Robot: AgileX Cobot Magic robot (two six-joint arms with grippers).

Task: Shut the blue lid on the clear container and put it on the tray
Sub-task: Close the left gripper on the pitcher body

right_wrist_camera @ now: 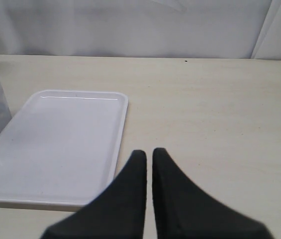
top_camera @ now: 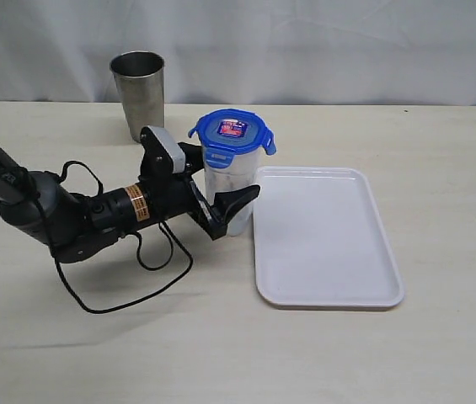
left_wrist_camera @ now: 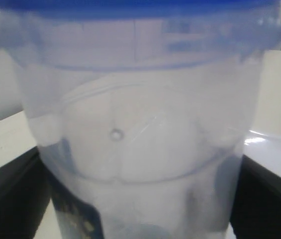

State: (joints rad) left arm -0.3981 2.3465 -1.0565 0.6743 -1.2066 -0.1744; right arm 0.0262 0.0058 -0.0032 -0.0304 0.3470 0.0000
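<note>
left gripper [top_camera: 225, 178]: jaws holding clear container [top_camera: 236, 171] | right gripper [right_wrist_camera: 149, 162]: jaws narrow, empty | risk: low lift snags tray [top_camera: 322, 236] rim at 3 o'clock, tipping

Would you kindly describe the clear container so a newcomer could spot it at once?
Find the white tray; the clear container stands right beside it, within the left claw. Unlike the steel cup farther back, it is see-through and capped with a blue lid.
</note>
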